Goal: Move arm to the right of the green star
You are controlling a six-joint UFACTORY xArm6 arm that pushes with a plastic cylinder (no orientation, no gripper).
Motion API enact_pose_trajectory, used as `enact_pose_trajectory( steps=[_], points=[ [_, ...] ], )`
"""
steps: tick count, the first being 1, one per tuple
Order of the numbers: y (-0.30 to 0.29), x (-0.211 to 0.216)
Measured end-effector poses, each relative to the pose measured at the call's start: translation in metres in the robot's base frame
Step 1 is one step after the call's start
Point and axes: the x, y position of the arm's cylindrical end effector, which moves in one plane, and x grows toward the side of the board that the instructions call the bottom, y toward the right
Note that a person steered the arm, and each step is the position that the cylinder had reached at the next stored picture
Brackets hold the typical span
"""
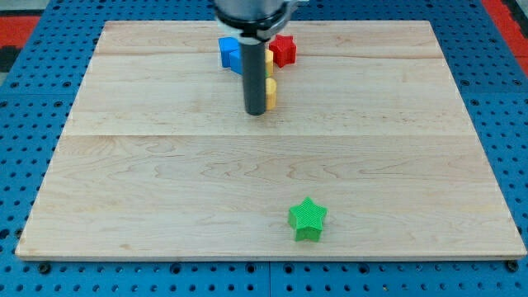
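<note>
My tip (256, 112), the lower end of a straight dark rod, rests on a pale wooden table (124, 190) a little above the middle and near the view's centre line. The arm carries no claw, so nothing is open, closed or held. Just beside the rod on the view's right sits a yellow block (270, 88), partly hidden, shape unclear. Behind the rod near the view's top are a blue block (228, 52) on its left and a red block (284, 50) on its right. The green star (308, 219) lies alone, well apart, near the view's bottom, slightly right of the tip. To do this well, I judge the tip should slide toward the view's bottom right, curving wide of the star, and stop on bare table just to its right without nudging it
</note>
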Motion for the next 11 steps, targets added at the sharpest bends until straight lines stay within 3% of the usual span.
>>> enact_pose_trajectory(
  steps=[1,3,4,5,6,7,8,9,10,11],
  points=[
    [0.033,-0.007],
    [0.028,-0.059],
    [0.025,-0.061],
    [0.085,-0.045],
    [0.173,-0.009],
    [0.186,0.095],
    [0.172,0.16],
    [0.133,0.197],
    [0.074,0.197],
    [0.062,0.199]
  ],
)
